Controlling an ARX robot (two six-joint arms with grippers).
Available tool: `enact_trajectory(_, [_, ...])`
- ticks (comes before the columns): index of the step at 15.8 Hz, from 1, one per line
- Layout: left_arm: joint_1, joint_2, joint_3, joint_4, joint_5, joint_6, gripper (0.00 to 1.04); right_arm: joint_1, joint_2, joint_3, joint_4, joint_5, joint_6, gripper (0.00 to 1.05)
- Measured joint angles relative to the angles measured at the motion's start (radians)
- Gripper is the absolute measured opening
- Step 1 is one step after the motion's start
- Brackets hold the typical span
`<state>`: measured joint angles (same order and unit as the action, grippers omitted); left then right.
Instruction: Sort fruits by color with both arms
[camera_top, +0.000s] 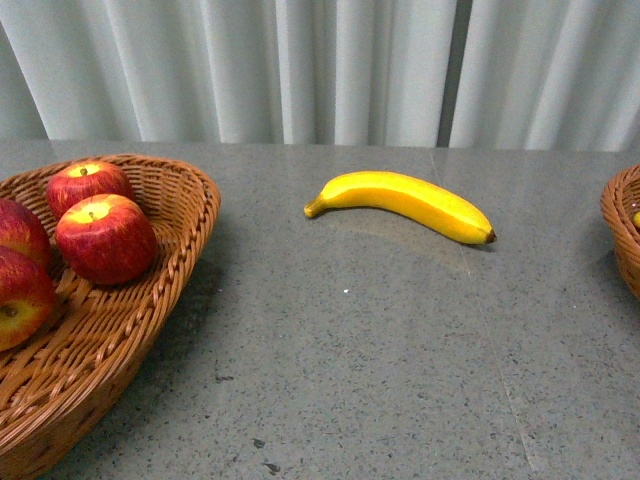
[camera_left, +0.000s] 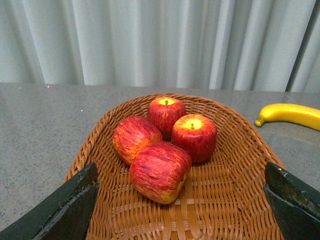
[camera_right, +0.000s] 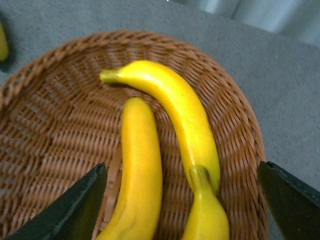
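My left claw (camera_left: 181, 170) wide open over apple basket (camera_left: 240, 150), 9 o'clock; four apples (camera_left: 194, 136) inside. My right claw (camera_right: 182, 167) wide open over banana basket (camera_right: 60, 100), 3 o'clock; bananas (camera_right: 180, 110) inside. Loose banana (camera_top: 405, 203) on tabletop (camera_top: 380, 360), 12 o'clock.

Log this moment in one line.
apples: four, left basket | bananas: right basket | loose banana: table | left pincer: open | right pincer: open

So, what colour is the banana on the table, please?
The banana is bright yellow with a dark tip; the front view shows it best.
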<state>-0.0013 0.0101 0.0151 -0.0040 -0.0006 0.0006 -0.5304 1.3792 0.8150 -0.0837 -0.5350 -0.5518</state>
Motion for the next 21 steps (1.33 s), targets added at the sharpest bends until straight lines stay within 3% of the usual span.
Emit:
enact_trajectory(1, [0.000,0.000,0.000,0.000,0.000,0.000,0.98,0.060,-0.020,0.007,0.022,0.014,0.015,1.00])
enact_trajectory(6, [0.000,0.000,0.000,0.000,0.000,0.000,0.98,0.480,0.134,0.155,0.237,0.136,0.271,0.98])
enact_trajectory(8, [0.000,0.000,0.000,0.000,0.000,0.000,0.98,0.637,0.272,0.254,0.251,0.190,0.346,0.98])
enact_trajectory(10, [0.000,0.000,0.000,0.000,0.000,0.000,0.98,0.741,0.406,0.386,0.232,0.217,0.380,0.98])
enact_trajectory(15, [0.000,0.000,0.000,0.000,0.000,0.000,0.98,0.793,0.685,0.673,0.079,0.245,0.384,0.98])
enact_trajectory(21, [0.000,0.000,0.000,0.000,0.000,0.000,0.98,0.799,0.847,0.914,-0.147,0.206,0.279,0.98])
